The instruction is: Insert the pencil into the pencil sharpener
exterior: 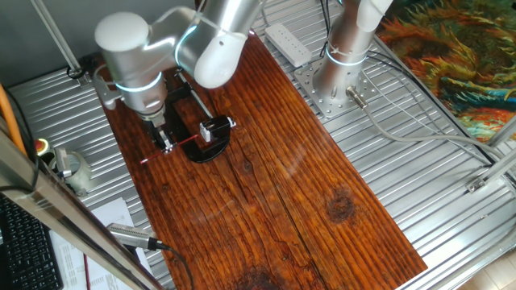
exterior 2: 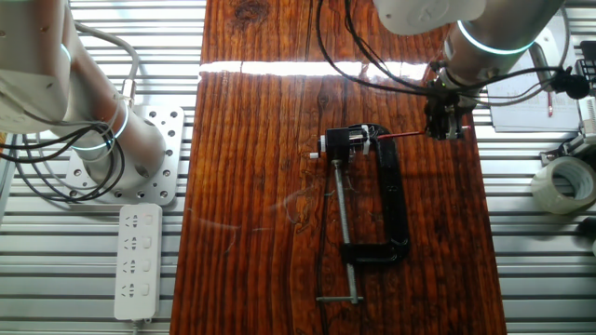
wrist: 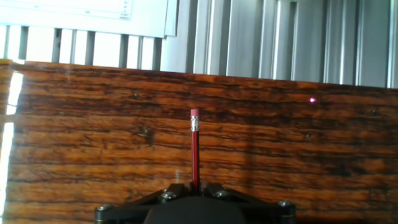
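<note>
The pencil (exterior: 179, 146) is seen pinched between the fingers of the hand (exterior: 166, 145), which is pressed together on the thin red shaft partway along its length. In one fixed view the pencil is held roughly level above the wooden surface (exterior: 306, 201), with one end reaching the pencil sharpener (exterior: 214, 128) and the other end projecting past the hand toward the long edge of the surface beside the keyboard (exterior: 24, 242). In the other fixed view the pencil (exterior 2: 399, 136) is shown as a short red line running from the hand (exterior 2: 444, 124) to the pencil sharpener (exterior 2: 346, 141); whether its tip is already inside the opening cannot be told. The pencil sharpener is fixed at one end of a black C-shaped clamp frame (exterior 2: 396, 209), which lies on the surface (exterior 2: 251, 186) with its threaded screw rod (exterior 2: 345, 233) pointing away toward the opposite short edge. In the hand view the pencil (wrist: 194, 152) rises from between the dark finger bases at the bottom of the picture, its pink eraser end pointing toward the far edge of the surface (wrist: 280, 155). A white power strip (exterior 2: 137, 261) lies on the ribbed metal beyond one long edge, and a roll of tape (exterior 2: 565, 183) sits beyond the other.
</note>
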`<state>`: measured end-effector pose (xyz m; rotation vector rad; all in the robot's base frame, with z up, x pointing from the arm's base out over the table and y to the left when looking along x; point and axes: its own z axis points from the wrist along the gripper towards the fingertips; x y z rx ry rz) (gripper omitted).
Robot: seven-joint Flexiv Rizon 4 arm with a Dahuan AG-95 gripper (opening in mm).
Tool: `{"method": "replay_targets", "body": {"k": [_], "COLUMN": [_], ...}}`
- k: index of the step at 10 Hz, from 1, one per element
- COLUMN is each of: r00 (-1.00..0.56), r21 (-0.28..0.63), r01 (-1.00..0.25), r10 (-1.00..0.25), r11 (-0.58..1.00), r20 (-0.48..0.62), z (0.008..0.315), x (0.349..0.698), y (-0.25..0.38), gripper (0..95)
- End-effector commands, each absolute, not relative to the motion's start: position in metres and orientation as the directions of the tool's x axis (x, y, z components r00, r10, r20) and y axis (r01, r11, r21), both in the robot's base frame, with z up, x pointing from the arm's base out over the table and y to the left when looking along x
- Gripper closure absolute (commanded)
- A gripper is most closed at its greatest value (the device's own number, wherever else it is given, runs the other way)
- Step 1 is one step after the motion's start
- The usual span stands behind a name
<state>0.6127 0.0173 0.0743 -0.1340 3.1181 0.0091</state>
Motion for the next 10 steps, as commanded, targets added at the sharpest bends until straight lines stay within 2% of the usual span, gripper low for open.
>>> {"method": "replay_targets", "body": {"k": [1, 10], "r00": [-0.995, -0.996], "r21": [0.009, 0.01], "r01": [-0.092, -0.087], "r10": [-0.091, -0.087], "r11": [0.996, 0.996], "r20": [-0.026, -0.026], "z": [0.075, 0.073], "x": [0.608, 0.597], "y": [0.015, 0.017], "gripper": [95.0, 95.0]}}
